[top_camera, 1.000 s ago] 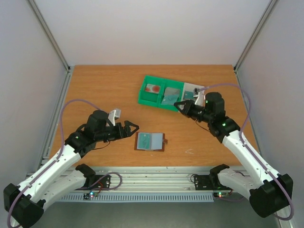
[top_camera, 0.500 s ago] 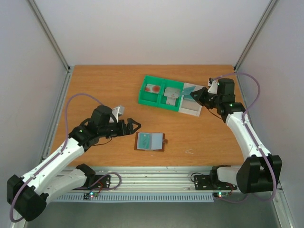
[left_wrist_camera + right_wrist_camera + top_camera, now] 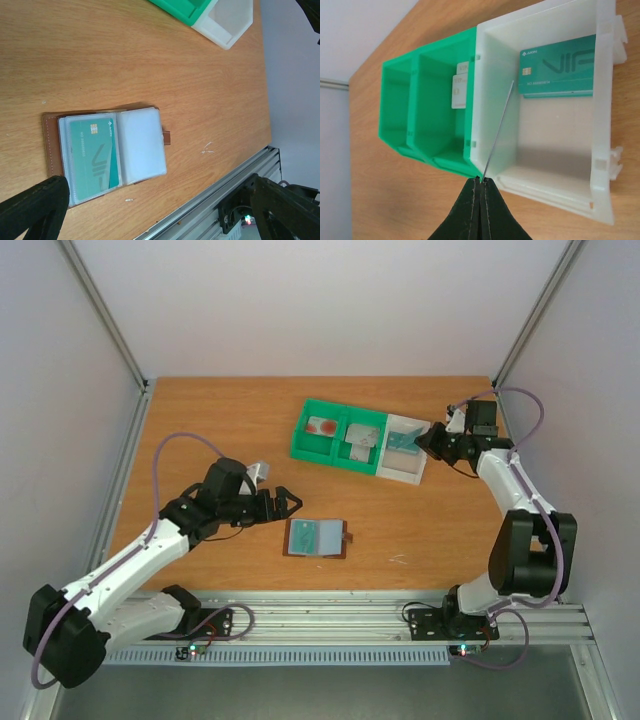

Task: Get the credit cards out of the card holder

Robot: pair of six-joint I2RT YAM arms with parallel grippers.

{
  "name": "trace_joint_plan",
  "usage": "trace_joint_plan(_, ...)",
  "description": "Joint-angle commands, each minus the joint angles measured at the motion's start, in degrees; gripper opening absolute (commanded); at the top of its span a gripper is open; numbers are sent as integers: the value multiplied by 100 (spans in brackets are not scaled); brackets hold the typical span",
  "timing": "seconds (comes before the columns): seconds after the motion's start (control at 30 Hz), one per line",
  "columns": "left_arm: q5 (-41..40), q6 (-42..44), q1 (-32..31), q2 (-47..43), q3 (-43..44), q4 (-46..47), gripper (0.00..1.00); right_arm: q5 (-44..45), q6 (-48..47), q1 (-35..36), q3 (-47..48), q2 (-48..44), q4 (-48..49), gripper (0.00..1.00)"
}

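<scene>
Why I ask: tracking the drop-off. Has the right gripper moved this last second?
Yes. The right gripper, shut on a credit card, went rightward and farther away, from the tray's near edge to its white end.

Wooden table (image 3: 220, 430), pale walls (image 3: 320, 300), possibly aluminium rail (image 3: 330, 612) along near edge.

Brown leather-look card holder (image 3: 114, 150), wood-grain table (image 3: 150, 60)

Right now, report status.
Left fingers open, beside card holder. Right fingers shut on card over tray. Teal card in holder's pocket; nothing blocking.
</scene>
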Motion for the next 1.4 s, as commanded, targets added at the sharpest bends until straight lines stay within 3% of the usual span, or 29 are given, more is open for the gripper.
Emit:
trace_joint_plan(0.0, 57, 68, 20, 151, 200, 233, 99, -194, -404, -63, 403, 476, 101, 1)
trace_joint_plan(0.73, 324, -119, 20, 341, -111, 731, 98, -300, -695, -63, 1328, 2149, 395, 1)
trace_joint_plan(1.1, 355, -168, 13, 277, -172, 746, 97, 206, -783, -63, 1275, 2321, 345, 1)
trace_joint_plan(1.37, 317, -203, 21, 316, -251, 719, 96, 518, -701, -63, 1379, 2391, 216, 7)
